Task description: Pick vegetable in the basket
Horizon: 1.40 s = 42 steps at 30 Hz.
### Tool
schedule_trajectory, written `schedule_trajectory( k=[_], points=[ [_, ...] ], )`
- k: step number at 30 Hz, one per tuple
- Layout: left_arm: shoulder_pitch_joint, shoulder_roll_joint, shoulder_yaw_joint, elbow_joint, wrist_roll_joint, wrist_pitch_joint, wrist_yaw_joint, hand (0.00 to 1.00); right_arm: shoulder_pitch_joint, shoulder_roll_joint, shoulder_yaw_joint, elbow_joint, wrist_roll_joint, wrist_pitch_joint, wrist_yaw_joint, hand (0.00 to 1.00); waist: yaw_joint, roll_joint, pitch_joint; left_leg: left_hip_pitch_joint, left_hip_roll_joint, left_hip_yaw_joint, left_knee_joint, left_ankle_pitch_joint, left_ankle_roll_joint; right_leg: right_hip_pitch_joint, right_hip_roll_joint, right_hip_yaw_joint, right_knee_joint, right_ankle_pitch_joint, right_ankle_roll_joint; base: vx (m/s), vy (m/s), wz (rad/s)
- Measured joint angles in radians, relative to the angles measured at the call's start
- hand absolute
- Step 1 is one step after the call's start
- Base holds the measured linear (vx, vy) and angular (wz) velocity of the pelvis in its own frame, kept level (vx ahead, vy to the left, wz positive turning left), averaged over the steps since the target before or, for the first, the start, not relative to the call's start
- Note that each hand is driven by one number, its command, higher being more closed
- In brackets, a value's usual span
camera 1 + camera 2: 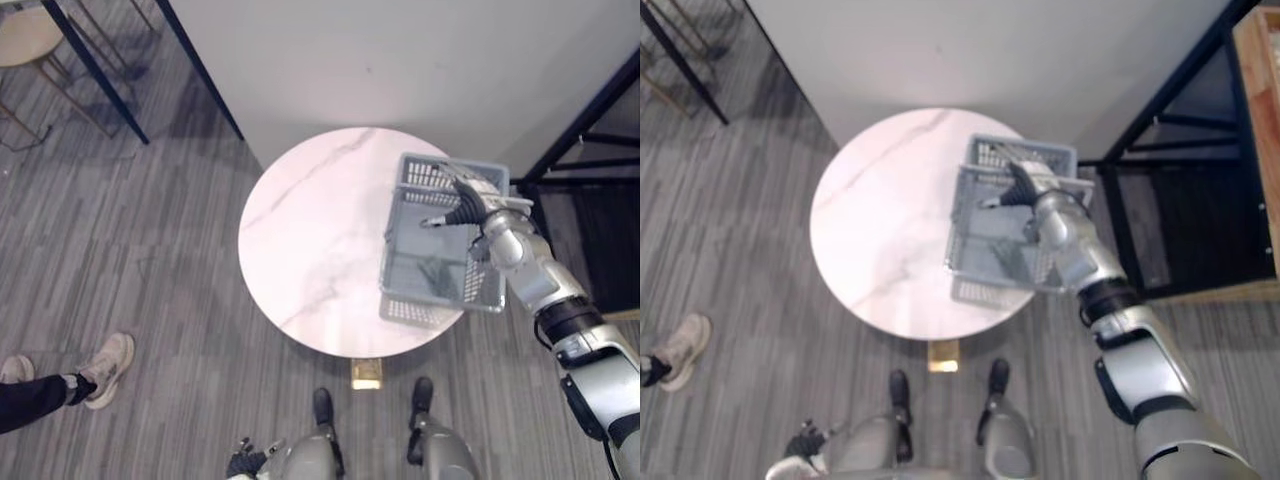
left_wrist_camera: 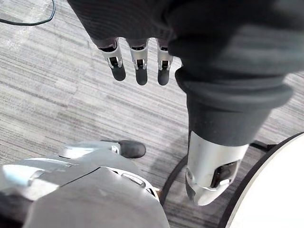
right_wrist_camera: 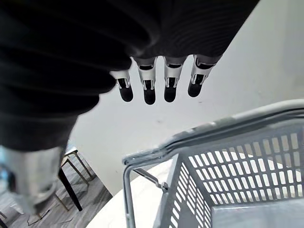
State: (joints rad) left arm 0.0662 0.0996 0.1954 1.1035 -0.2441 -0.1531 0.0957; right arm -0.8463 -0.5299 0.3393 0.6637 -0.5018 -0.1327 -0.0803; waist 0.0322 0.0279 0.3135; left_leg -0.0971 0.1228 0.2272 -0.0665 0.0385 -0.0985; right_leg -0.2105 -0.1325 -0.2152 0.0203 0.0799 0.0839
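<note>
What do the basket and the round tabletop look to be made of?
The basket looks like grey moulded plastic with a matte finish, judging by its slotted lattice walls and thick rounded rim. The tabletop is white with faint grey veins and a smooth face: marble or a marble-look surface, and the look alone cannot settle which.

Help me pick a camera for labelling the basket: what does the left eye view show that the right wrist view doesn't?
Left eye view, not the wrist view: the whole round marble table, the grey basket at its right edge with no vegetable visible inside, a person's shoe, and the left hand hanging low. Right wrist view, not the eye view: the straight fingers of the right hand from close, above the basket's rim. Both: the right hand over the basket, not gripping it.
</note>
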Motion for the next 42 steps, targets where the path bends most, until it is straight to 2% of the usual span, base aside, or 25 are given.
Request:
schedule_trajectory(
  k=[8,16,19,33,37,42],
  points=[
    [-0.005,-0.003,0.008,0.0,-0.056,-0.004,0.009,0.0,-0.038,0.002,-0.069,0.131,-0.001,0.041,-0.023,0.0,0.002,0.006,0.025,-0.023,-0.007,-0.019,-0.002,0.008,0.003,-0.017,-0.008,-0.013,0.008,0.0,0.0,0.01,-0.006,0.06],
    [-0.008,-0.018,0.008,-0.001,-0.067,-0.012,0.01,0.0,-0.12,0.016,-0.138,0.205,-0.001,0.059,-0.051,0.0,0.002,0.016,0.054,-0.042,-0.012,-0.019,-0.023,0.025,0.005,-0.047,-0.01,-0.01,0.013,0.003,-0.002,0.0,-0.001,0.0],
    [-0.01,-0.018,0.008,-0.001,-0.068,-0.012,0.014,0.0,-0.129,0.02,-0.138,0.218,-0.001,0.062,-0.075,0.0,0.002,0.018,0.056,-0.041,-0.013,-0.019,-0.027,0.025,0.006,-0.048,-0.011,-0.01,0.01,0.003,-0.001,0.04,-0.004,0.0],
    [-0.055,-0.014,0.007,-0.001,-0.068,-0.012,0.017,0.0,-0.243,0.021,-0.136,0.256,-0.008,0.066,-0.069,0.0,0.011,0.022,0.068,-0.073,-0.013,-0.043,-0.024,0.029,0.012,-0.049,-0.008,-0.006,-0.023,0.024,-0.003,0.01,-0.002,0.04],
    [-0.061,-0.014,0.006,0.0,-0.069,-0.012,0.017,0.0,-0.243,0.023,-0.136,0.282,-0.008,0.069,-0.069,0.0,0.028,0.022,0.068,-0.076,-0.016,-0.048,-0.02,0.03,0.012,-0.049,-0.011,-0.006,-0.022,0.024,-0.003,0.01,-0.002,0.04],
    [-0.061,-0.014,-0.001,0.0,-0.068,-0.012,0.018,0.0,-0.241,0.04,-0.137,0.315,-0.011,0.077,-0.069,0.0,0.03,0.021,0.069,-0.076,-0.025,-0.053,-0.024,0.034,0.015,-0.048,-0.019,-0.01,-0.02,0.023,-0.003,0.01,0.008,0.03]
  ],
)
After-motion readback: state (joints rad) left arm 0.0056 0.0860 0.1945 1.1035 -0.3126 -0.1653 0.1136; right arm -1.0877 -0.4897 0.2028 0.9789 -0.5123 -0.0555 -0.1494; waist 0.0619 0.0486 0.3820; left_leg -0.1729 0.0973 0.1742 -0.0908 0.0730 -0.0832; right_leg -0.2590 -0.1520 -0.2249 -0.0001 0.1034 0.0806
